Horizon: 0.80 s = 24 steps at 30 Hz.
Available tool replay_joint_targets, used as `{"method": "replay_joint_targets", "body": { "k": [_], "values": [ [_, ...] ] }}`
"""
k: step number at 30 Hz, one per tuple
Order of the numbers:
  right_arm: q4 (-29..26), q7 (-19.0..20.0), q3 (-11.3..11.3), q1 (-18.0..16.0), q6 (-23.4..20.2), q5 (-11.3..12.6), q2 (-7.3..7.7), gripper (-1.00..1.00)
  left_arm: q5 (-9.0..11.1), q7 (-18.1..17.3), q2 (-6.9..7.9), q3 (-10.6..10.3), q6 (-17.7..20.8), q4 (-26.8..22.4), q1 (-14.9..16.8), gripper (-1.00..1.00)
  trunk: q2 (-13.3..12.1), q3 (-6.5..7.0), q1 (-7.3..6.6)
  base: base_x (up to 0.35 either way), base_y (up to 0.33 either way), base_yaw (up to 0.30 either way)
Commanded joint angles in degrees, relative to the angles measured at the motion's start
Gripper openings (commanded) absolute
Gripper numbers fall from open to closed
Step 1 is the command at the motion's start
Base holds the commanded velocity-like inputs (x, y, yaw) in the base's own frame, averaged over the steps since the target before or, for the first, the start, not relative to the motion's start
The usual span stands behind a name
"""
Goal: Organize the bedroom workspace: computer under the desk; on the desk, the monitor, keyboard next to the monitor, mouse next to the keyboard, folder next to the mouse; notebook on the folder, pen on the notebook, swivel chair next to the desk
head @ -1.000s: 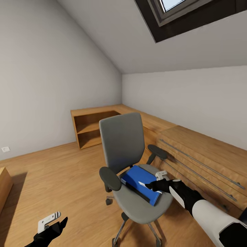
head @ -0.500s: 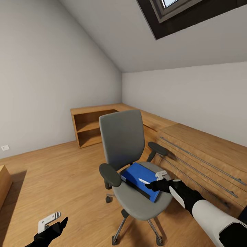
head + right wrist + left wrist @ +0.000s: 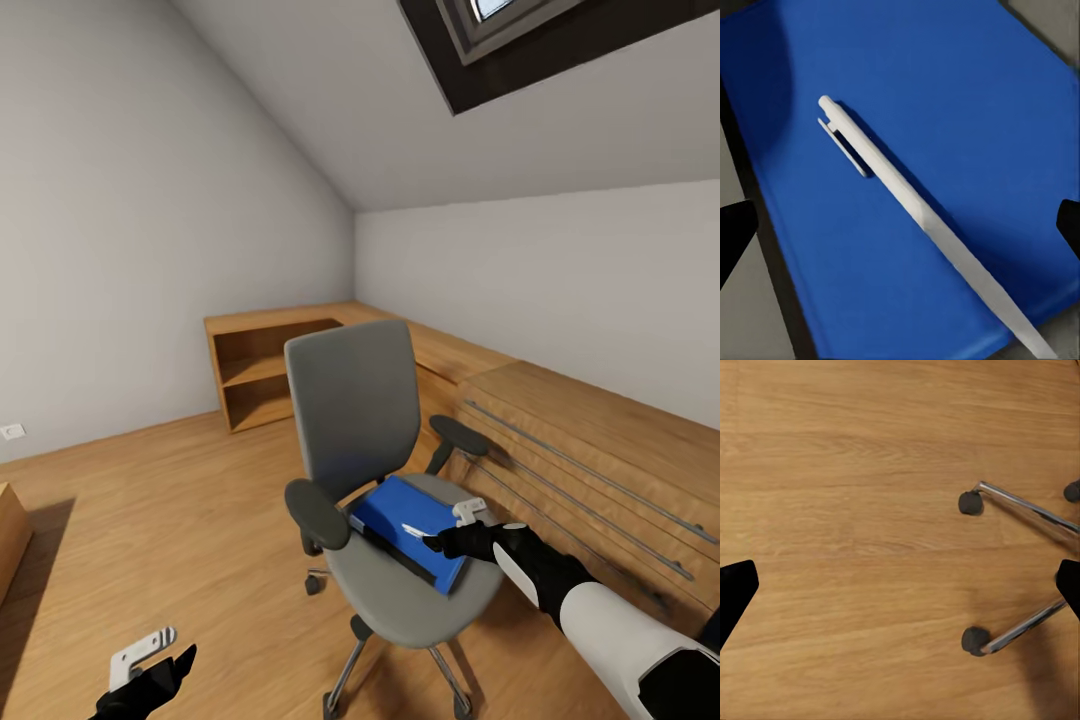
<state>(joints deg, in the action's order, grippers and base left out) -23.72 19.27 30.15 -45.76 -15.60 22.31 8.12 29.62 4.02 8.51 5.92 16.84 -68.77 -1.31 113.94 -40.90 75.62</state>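
The swivel chair, grey with black armrests, stands in the middle of the head view. On its seat lies the bright blue folder with a dark edge under it, and a white pen rests on top. My right gripper hovers just over the folder's middle. The right wrist view looks down on the folder, where the pen lies loose between the gripper's widely parted fingertips. My left gripper hangs open low over the floor, beside the chair's chrome legs and casters.
Light wooden low cabinets run along the back wall and the right wall, close behind the chair. Wooden floor stretches to the left. Another wooden piece stands at the far left edge. A skylight sits in the sloped ceiling.
The whole head view has shifted slightly, so the camera moved. My left gripper sits a little lower in the picture. The right gripper holds its place over the folder and pen.
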Motion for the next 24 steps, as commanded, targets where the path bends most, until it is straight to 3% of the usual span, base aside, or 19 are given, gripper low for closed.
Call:
{"method": "replay_joint_targets", "body": {
  "k": [1, 15, 24],
  "values": [
    [-0.1, 0.0, 0.2, 0.0, -0.3, 0.4, 0.06, 1.0, 0.6, 0.4, 0.02, 0.0, 0.3, -0.1, 0.0, 1.0, 0.0, -0.05, 0.02, 0.177, -0.139, 0.0],
    [-0.1, -0.1, 0.4, 0.0, -0.4, 0.4, -0.02, 1.0, 0.6, 0.4, 0.06, 0.0, 0.3, 0.3, 0.0, 1.0, 0.0, -0.05, 0.02, 0.101, -0.023, 0.0],
    [0.0, -0.1, 0.4, 0.0, -0.5, 0.1, -1.12, 1.0, 0.6, 0.4, 0.05, 0.1, 0.3, 0.3, 0.0, 1.0, 0.0, -0.05, 0.02, 0.026, 0.0, 0.0]
  ]
}}
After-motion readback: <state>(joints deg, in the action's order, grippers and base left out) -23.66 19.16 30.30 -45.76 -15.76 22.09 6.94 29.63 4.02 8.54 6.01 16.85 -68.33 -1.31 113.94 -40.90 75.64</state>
